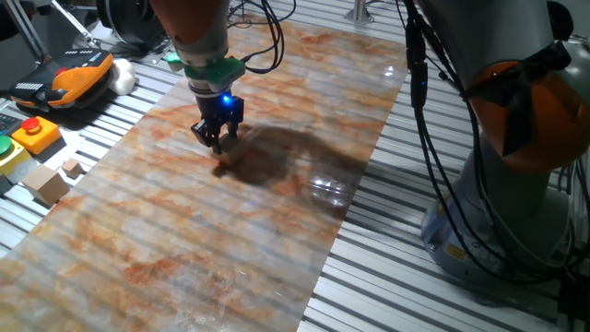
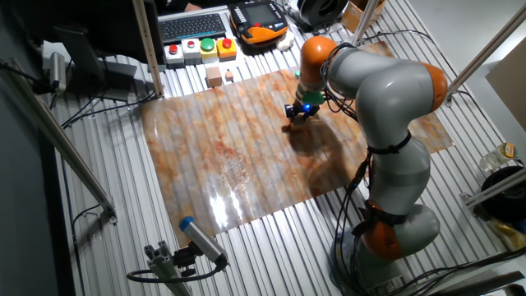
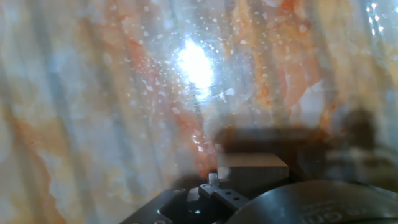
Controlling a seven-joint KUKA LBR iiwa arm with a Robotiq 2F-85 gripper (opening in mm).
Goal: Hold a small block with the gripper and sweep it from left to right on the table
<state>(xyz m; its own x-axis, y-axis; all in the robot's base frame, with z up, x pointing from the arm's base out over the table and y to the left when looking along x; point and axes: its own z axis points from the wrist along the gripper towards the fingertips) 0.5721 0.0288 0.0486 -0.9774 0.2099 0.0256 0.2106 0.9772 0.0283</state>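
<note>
The small block (image 3: 252,169) is seen pinched in the gripper (image 1: 218,140) just above the table (image 1: 277,231) in hand view and one fixed view; it is hidden by the fingers in the other fixed view.

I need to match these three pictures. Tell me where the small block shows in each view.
One fixed view: small block at the claw tips, upper left of centre.
The other fixed view: hidden under the claw, upper right of centre.
Hand view: tan block, bottom centre.
Shared landmark: the marbled orange table.
</note>
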